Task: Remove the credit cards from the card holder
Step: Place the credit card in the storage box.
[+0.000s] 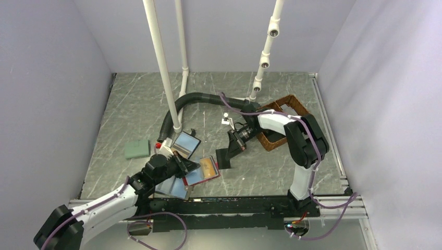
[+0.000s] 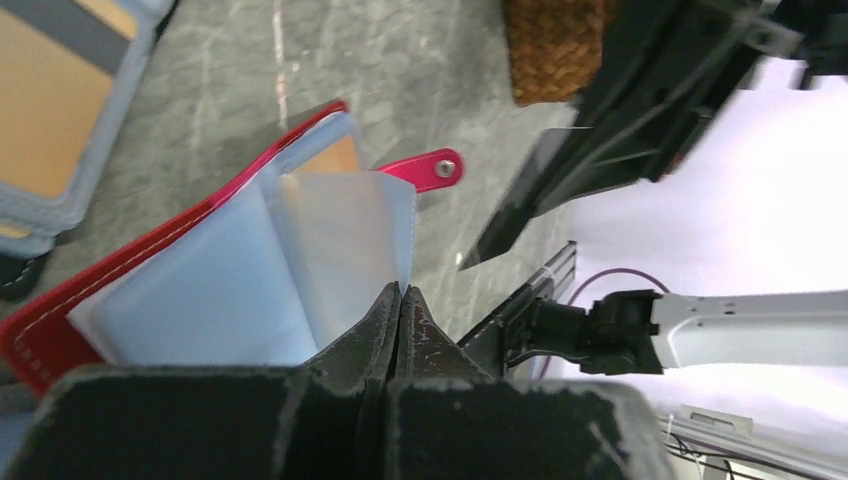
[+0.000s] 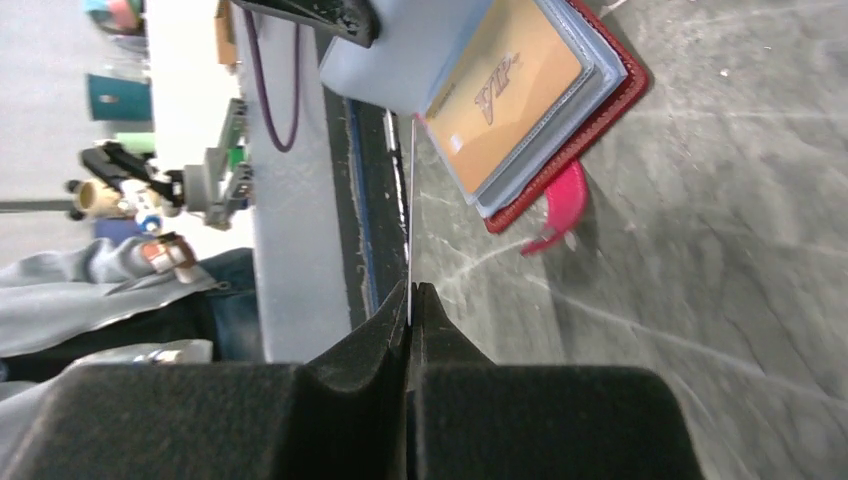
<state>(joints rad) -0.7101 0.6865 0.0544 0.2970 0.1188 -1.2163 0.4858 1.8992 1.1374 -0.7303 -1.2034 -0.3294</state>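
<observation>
Red card holder (image 1: 207,169) lies open, tan card (image 3: 505,95) showing, lower centre of top view, long axis lower-left to upper-right. Left gripper (image 2: 398,296) is pinched on its clear sleeve. Right gripper (image 3: 410,292) clamps a dark credit card (image 1: 223,158).

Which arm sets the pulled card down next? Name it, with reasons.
Right, likely. The right claw is shut on a card beside the holder; the left claw is shut on a holder sleeve, steadying it.
</observation>
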